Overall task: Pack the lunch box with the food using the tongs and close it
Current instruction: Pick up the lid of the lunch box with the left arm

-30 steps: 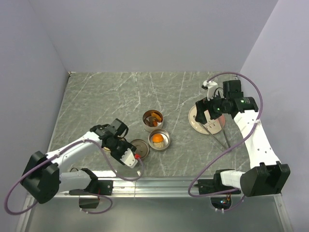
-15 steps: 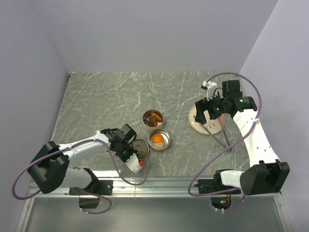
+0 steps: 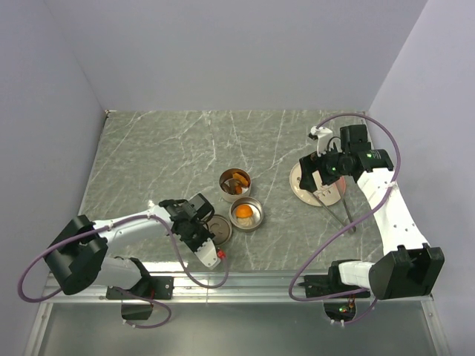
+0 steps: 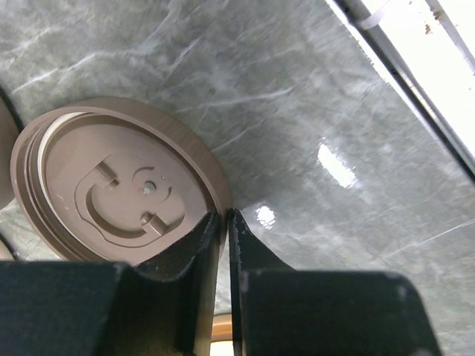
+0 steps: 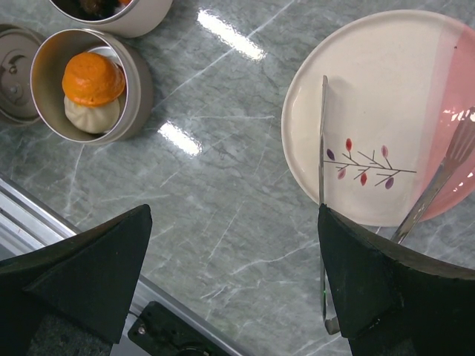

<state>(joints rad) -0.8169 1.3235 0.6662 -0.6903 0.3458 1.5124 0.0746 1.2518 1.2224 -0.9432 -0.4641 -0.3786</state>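
The lunch box stands as two open round tins: the near tin (image 3: pixel 246 214) (image 5: pixel 93 81) holds an orange chunk on a pale round piece, and the far tin (image 3: pixel 234 183) holds brown and orange food. Its brown lid (image 3: pixel 221 225) (image 4: pixel 119 185) lies flat beside them. My left gripper (image 3: pixel 210 239) (image 4: pixel 224 215) is shut on the lid's rim, one finger inside and one outside. The thin silver tongs (image 3: pixel 332 210) (image 5: pixel 323 148) lie across the plate's near edge. My right gripper (image 3: pixel 308 174) (image 5: pixel 234 222) hovers wide open and empty, over the plate's left edge.
The pale pink plate (image 3: pixel 304 190) (image 5: pixel 371 74) with a twig pattern sits at the right and carries no food. The table's metal front rail (image 3: pixel 282 278) (image 4: pixel 415 74) runs close to the lid. Lavender-grey walls close in the back and both sides.
My left gripper has moved right, in to the lid, and its jaws have narrowed onto the rim. The right arm has barely moved.
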